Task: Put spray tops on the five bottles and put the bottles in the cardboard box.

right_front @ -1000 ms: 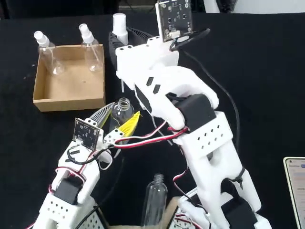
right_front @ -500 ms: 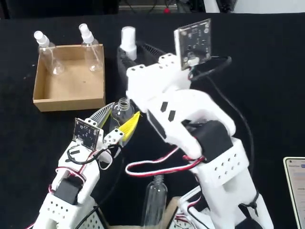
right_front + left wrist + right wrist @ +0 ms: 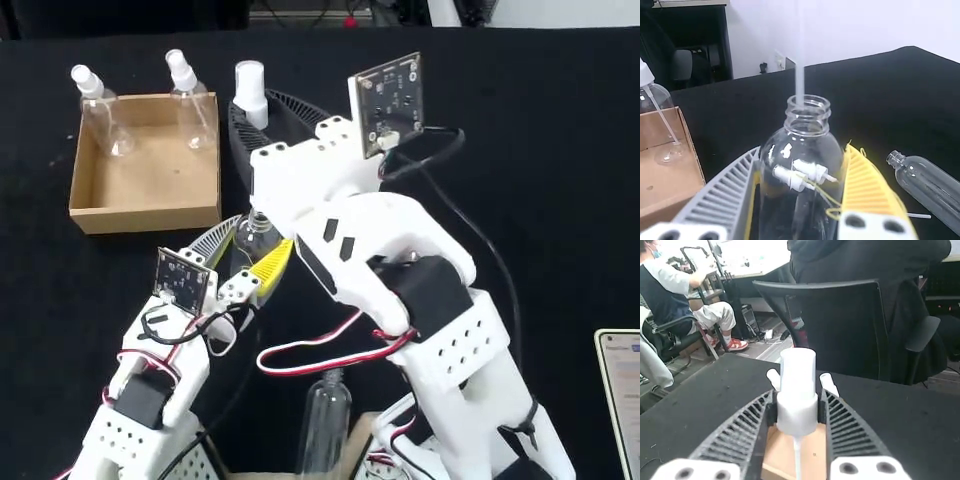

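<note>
My left gripper (image 3: pixel 248 250) is shut on a clear open bottle (image 3: pixel 255 236) that stands upright between its grey and yellow fingers (image 3: pixel 860 185). In the left wrist view the bottle (image 3: pixel 802 150) has a thin white dip tube (image 3: pixel 799 60) coming down into its mouth. My right gripper (image 3: pixel 797 399) is shut on a white spray top (image 3: pixel 796 380), held above that bottle; in the high view the spray top (image 3: pixel 250 82) sits clear of the right arm's white body, which hides the bottle's neck. The cardboard box (image 3: pixel 150 210) lies at the back left.
Two capped bottles (image 3: pixel 100 115) (image 3: pixel 192 100) stand in the box. Another open bottle (image 3: pixel 325 420) lies near the front between the arm bases. A bare bottle (image 3: pixel 927 187) lies on the black table. A lit screen (image 3: pixel 620 390) is at the right edge.
The right arm shifted slightly right with the spray top, then came back left, over the held bottle. The left arm and its bottle have not moved.
</note>
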`<state>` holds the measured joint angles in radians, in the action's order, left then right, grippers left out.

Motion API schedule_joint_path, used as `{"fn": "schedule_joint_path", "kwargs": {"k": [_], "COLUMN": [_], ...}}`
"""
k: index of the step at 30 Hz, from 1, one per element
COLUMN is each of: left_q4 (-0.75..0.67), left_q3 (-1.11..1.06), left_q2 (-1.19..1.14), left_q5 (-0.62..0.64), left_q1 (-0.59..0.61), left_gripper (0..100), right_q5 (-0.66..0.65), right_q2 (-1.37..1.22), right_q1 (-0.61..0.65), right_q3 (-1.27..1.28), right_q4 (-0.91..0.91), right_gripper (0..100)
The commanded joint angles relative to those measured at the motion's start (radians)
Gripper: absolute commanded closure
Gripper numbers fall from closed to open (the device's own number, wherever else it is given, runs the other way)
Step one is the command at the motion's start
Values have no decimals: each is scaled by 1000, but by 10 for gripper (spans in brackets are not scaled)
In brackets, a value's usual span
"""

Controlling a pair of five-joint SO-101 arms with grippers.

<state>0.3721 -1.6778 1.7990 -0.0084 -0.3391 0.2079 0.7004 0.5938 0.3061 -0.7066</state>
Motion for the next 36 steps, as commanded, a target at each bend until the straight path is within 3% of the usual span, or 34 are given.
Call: {"fn": "schedule_joint_path", "kwargs": {"k": [1,9,15,25,36], "left_q4": [-14,-14,-14,-14,-14], "left_q3": [-22,-22,-22,-22,-22], "left_q2": [3,3,3,3,3], "left_q5": [0,0,0,0,0], "left_q1": [-5,-5,-5,-5,-5], "left_gripper": [816,816,816,816,816], "right_q5": [-2,-5,-98,-100,-100], "right_q2": [19,54,179,346,372], "right_q1": [14,9,12,11,15], "right_q3": [-7,101,213,463,558], "right_q4": [40,12,-83,-80,-78], "right_gripper": [906,906,906,906,906]}}
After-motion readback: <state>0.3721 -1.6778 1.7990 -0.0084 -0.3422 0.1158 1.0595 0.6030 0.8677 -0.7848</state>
